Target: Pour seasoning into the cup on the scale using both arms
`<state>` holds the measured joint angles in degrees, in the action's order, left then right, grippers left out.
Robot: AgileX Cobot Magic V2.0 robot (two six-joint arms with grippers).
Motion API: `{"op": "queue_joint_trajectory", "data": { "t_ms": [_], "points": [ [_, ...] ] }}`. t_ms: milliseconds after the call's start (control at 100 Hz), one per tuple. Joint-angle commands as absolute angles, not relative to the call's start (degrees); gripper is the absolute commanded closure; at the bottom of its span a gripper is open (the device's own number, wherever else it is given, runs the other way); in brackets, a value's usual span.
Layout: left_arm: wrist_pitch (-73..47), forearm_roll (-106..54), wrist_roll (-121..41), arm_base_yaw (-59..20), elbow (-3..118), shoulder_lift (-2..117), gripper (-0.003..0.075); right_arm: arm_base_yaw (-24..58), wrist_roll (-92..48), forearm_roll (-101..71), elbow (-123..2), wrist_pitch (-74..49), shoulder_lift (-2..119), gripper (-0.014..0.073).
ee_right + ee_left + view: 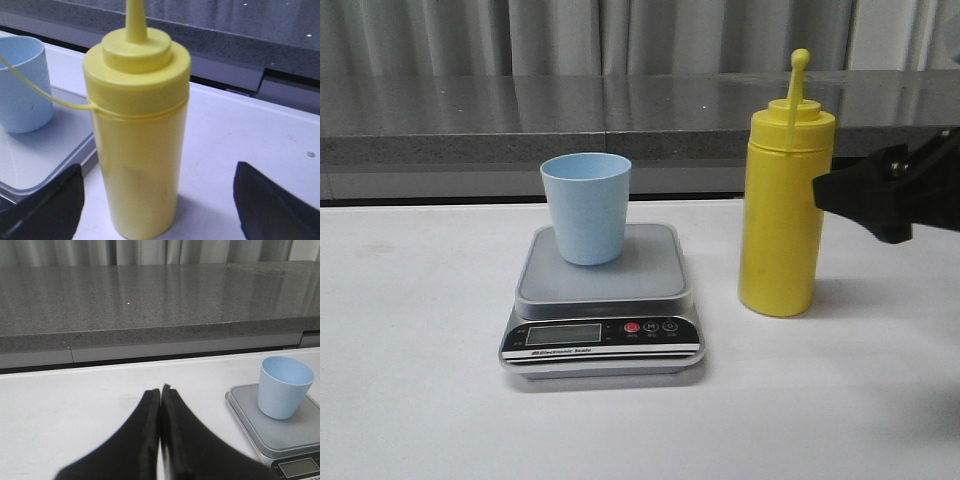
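The yellow seasoning bottle [781,220] stands upright on the white table, right of the scale [603,300]. The light blue cup [586,207] stands on the scale's platform. My right gripper [865,205] comes in from the right at the bottle's mid height. In the right wrist view it [159,200] is open, one finger on each side of the bottle [139,135], not touching it. My left gripper [160,392] is shut and empty over bare table, left of the scale [280,432] and cup [284,386]. It is out of the front view.
A grey stone counter ledge [570,125] runs along the back edge of the white table [410,350], with curtains behind. The bottle's thin strap and small cap [800,60] stick up above its nozzle.
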<state>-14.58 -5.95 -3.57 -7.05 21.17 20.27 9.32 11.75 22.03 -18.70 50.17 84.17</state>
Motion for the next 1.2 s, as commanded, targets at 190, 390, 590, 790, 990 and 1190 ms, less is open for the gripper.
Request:
{"op": "queue_joint_trajectory", "data": {
  "t_ms": [190,390,590,790,990,1190],
  "points": [
    [-9.6,-6.1,-3.2,-7.0,22.8,20.5,0.074,9.0,11.2,18.2,-17.8,40.5,68.0,-0.0008],
    [-9.6,-6.1,-3.2,-7.0,22.8,20.5,0.074,9.0,11.2,14.9,-17.8,31.8,57.3,-0.0008],
    [-9.6,-6.1,-3.2,-7.0,22.8,20.5,0.074,9.0,11.2,12.4,-17.8,21.5,46.2,-0.0008],
    [-9.6,-6.1,-3.2,-7.0,22.8,20.5,0.074,9.0,11.2,12.1,-17.8,9.5,35.2,-0.0003],
    [-9.6,-6.1,-3.2,-7.0,22.8,20.5,0.074,9.0,11.2,12.1,-17.8,-0.6,25.4,0.0108],
    [-9.6,-6.1,-3.2,-7.0,22.8,20.5,0.074,9.0,11.2,12.1,-17.8,-6.0,18.1,0.0246]
  ]
}}
